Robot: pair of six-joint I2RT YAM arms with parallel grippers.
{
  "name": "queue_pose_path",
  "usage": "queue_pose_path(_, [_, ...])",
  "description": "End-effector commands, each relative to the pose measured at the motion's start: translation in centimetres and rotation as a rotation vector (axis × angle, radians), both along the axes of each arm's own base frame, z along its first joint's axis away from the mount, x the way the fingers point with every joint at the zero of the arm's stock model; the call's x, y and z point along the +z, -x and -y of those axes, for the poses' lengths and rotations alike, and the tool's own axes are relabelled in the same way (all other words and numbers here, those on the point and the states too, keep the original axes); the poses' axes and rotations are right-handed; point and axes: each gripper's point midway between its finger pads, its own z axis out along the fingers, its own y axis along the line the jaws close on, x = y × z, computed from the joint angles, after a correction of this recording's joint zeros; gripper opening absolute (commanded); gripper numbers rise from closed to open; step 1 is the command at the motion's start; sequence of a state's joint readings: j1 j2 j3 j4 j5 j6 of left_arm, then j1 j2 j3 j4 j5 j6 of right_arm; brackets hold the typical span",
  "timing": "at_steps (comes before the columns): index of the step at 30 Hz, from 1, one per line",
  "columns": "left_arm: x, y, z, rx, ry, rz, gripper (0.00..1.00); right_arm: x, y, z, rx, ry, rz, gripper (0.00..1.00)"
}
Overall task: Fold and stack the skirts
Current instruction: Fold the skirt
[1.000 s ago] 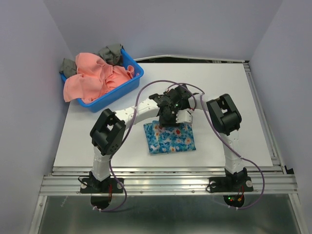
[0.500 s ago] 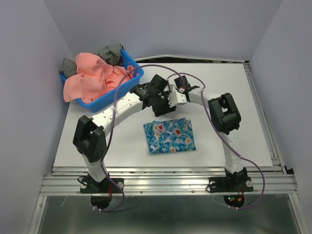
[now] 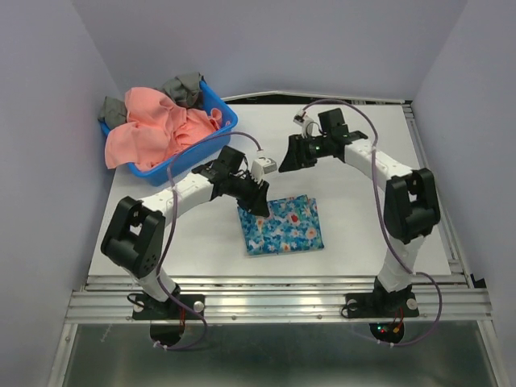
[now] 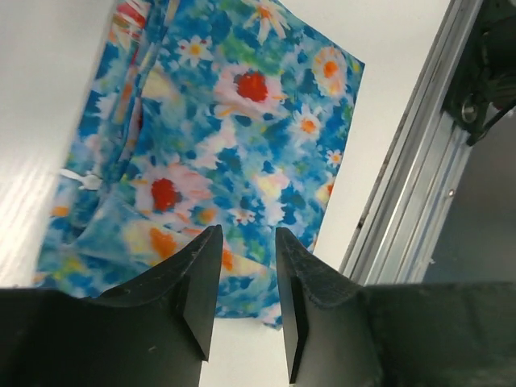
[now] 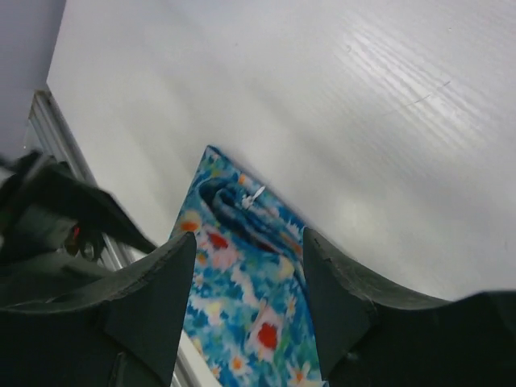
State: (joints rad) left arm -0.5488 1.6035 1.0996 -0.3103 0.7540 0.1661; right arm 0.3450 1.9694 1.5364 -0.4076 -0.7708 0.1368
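The blue flowered skirt lies folded into a small rectangle on the white table, near the front middle. The salmon-pink skirt is heaped in the blue basket at the back left. My left gripper hovers at the folded skirt's back left corner, open with a narrow gap. In the left wrist view, nothing is between the left gripper's fingers, and the flowered skirt lies beyond them. My right gripper hangs over bare table behind the skirt. Its jaws stand wide open and empty in the right wrist view, above the skirt.
The blue plastic basket stands at the table's back left corner, with grey cloths beside the pink skirt. A metal rail runs along the table's front edge. Purple walls close in on both sides.
The right gripper has left the flowered skirt's back edge. The right gripper opened and drew off to the back right. The left arm swung left, and its gripper now sits at the skirt's back left corner.
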Motion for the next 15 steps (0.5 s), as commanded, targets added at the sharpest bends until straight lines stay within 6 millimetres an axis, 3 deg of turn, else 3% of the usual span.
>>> queue_pose_path(1, [-1.4,-1.1,1.3,0.072,0.085,-0.093,0.43,2.0,4.8,1.5,0.064,-0.006,0.011,0.60])
queue_pose_path(4, [-4.0,-3.0,0.2,0.130,0.050,-0.143,0.41,1.9,9.2,1.8,0.129,-0.069,-0.069,0.51])
queue_pose_path(5, [-4.4,-3.7,-0.3,0.152,0.046,-0.151,0.41,1.0,11.6,1.4,0.168,-0.072,-0.107,0.47])
queue_pose_path(8, [-5.6,-4.8,-0.6,0.195,0.037,-0.198,0.41,-0.7,13.9,0.7,0.183,-0.051,-0.166,0.45])
queue_pose_path(13, [-6.8,-5.7,-0.6,0.207,0.033,-0.247,0.41,-7.8,11.6,2.3,0.001,0.136,-0.237,0.43])
queue_pose_path(15, [-6.9,-6.0,-0.8,0.214,0.030,-0.246,0.42,-9.0,10.4,2.9,-0.047,0.179,-0.238,0.42])
